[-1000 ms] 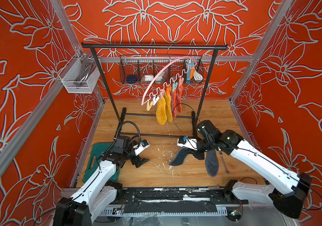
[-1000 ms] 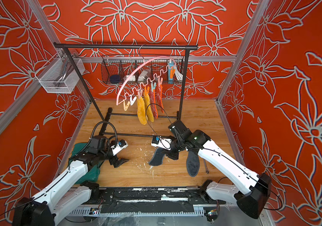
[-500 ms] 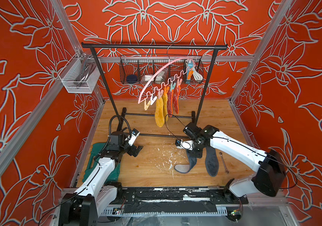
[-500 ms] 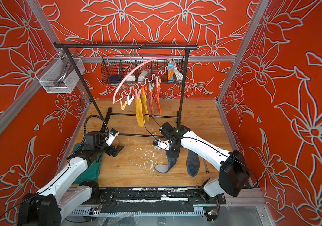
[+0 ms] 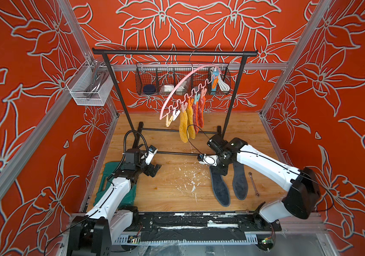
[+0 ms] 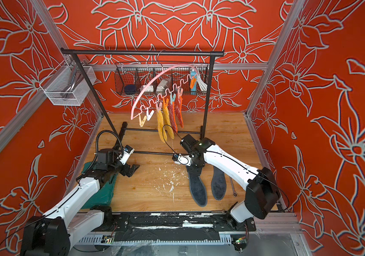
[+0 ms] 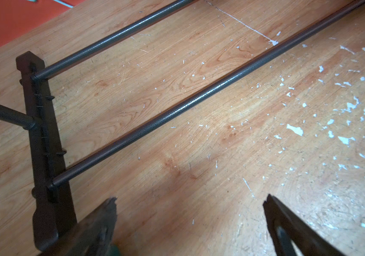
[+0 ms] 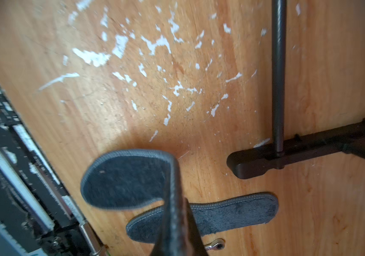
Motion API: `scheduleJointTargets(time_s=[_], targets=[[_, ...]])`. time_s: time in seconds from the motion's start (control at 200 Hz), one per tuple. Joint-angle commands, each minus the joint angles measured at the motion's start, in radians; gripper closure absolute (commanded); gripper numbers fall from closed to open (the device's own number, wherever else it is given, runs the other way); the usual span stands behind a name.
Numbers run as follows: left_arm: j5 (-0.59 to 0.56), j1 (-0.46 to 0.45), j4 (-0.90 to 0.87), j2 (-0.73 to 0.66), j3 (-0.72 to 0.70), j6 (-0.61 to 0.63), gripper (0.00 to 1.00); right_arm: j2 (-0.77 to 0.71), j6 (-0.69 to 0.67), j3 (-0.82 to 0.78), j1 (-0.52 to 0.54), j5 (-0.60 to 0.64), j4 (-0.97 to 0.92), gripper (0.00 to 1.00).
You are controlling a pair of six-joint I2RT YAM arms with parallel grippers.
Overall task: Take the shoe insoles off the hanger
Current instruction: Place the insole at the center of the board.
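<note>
The right jaws, shut on the end of a dark grey insole (image 5: 220, 190), have lowered it from mid-air onto the desk (image 5: 166, 190), just beside its twin (image 5: 240, 184) at lower right: two are off. Four insoles (image 5: 183, 128) hang from the hanger (image 5: 201, 68), upper centre. The left jaws stand wide and empty. The black wire basket (image 5: 139, 82) behind holds a dark round tub (image 5: 149, 89) and pale items (image 5: 167, 88), perhaps cloths; the mesh basket (image 5: 83, 97), metal tongs (image 5: 98, 76).
</note>
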Motion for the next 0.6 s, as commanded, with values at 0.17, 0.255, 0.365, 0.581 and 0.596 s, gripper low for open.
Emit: scheduleJointTargets(time_s=[0.17,0.255,0.365,0.581,0.596], targets=[[0.005,0.005,0.036,-0.051,-0.031,0.029,0.02,-0.206,-0.049,0.006,0.010,-0.216,-0.088,1.00],[0.005,0.007,0.024,-0.053,-0.025,0.031,0.02,-0.157,-0.045,-0.009,0.010,-0.136,-0.106,1.00],[0.007,0.007,0.021,-0.065,-0.031,0.031,0.02,-0.042,-0.022,-0.010,0.007,0.018,-0.101,1.00],[0.010,0.007,0.014,-0.066,-0.031,0.033,0.02,0.081,-0.008,-0.080,-0.014,0.226,0.129,1.00],[0.011,0.007,0.014,-0.069,-0.031,0.033,0.02,0.084,-0.011,-0.087,-0.016,0.230,0.145,1.00]])
